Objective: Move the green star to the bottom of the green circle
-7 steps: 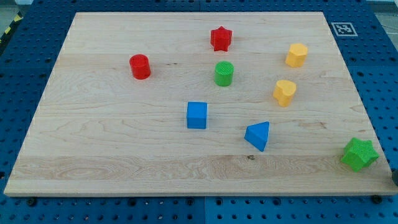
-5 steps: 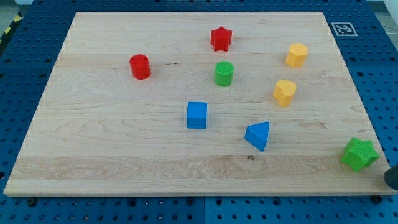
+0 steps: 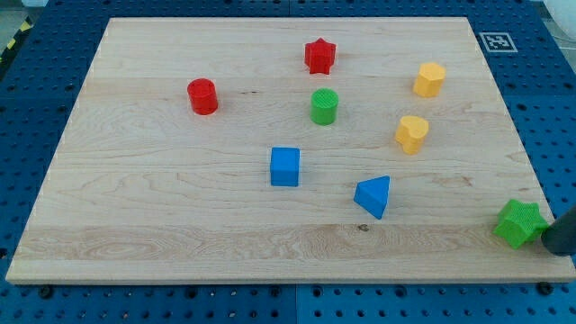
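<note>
The green star (image 3: 519,223) lies at the wooden board's (image 3: 135,216) bottom right corner, near its right edge. The green circle (image 3: 324,106) stands upright near the middle top of the board, far up and to the left of the star. My tip (image 3: 556,247) comes in from the view's right edge and sits just right of and slightly below the star, close to it or touching it.
Between star and circle lies a blue triangle (image 3: 373,196), and a blue cube (image 3: 284,166) lies below and left of the circle. A yellow heart (image 3: 412,133) and yellow hexagon (image 3: 429,79) sit right of the circle. A red star (image 3: 319,56) lies above it, a red cylinder (image 3: 202,95) at the left.
My tip has come further into view from the bottom right and moved up toward the green star. The blocks have not visibly moved.
</note>
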Controlling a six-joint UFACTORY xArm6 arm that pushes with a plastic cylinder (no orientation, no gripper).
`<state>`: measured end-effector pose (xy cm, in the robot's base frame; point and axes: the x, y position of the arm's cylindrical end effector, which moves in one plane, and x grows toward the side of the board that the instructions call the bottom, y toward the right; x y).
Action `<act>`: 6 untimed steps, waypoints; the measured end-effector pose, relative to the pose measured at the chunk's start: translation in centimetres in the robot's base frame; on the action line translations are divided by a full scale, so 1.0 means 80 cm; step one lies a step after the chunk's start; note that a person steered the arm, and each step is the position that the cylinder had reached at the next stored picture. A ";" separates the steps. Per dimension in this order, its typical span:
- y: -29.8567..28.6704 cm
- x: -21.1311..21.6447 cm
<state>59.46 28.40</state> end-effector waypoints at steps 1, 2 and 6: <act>0.002 0.000; 0.002 0.000; 0.005 0.000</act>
